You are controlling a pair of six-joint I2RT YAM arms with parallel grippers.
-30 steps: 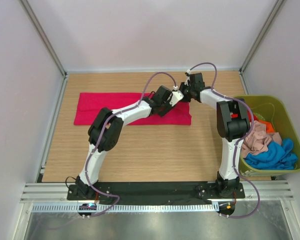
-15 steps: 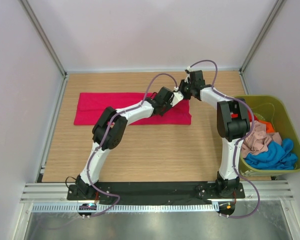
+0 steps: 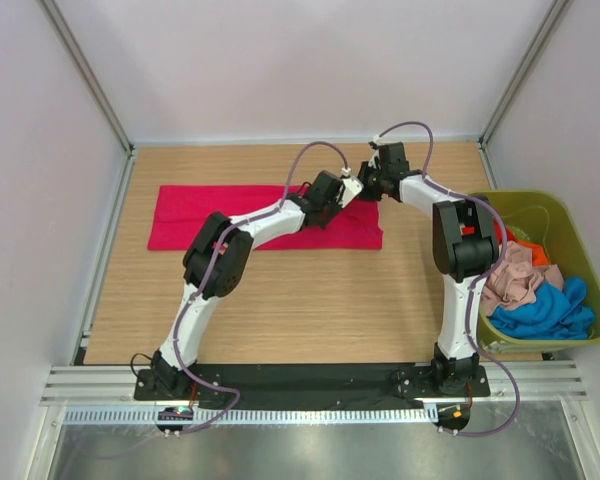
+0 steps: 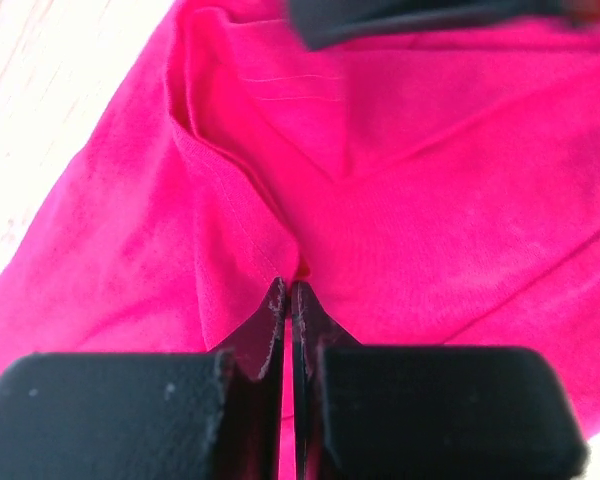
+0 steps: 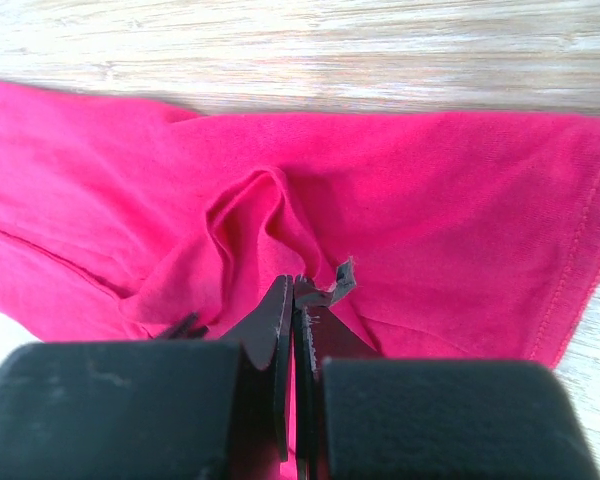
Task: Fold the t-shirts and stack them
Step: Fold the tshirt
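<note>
Though beside arm [image 3: 467, 245], tub [image 3: 565, 215] of t-shirts [image 3: 540, 305]

Four t-shirts [image 3: 195, 215], one green tub [image 3: 525, 194], two arms [image 3: 212, 262]

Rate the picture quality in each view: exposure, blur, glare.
Top external: evenly lit and sharp, with no harsh shadows on the table. Left wrist: the table at upper left is blown out to white, the crimson t-shirt reads hot pink, and a dark shape along the top edge is blurred. Right wrist: in focus, wood grain pale, the shirt's hem stitching crisp.
</note>
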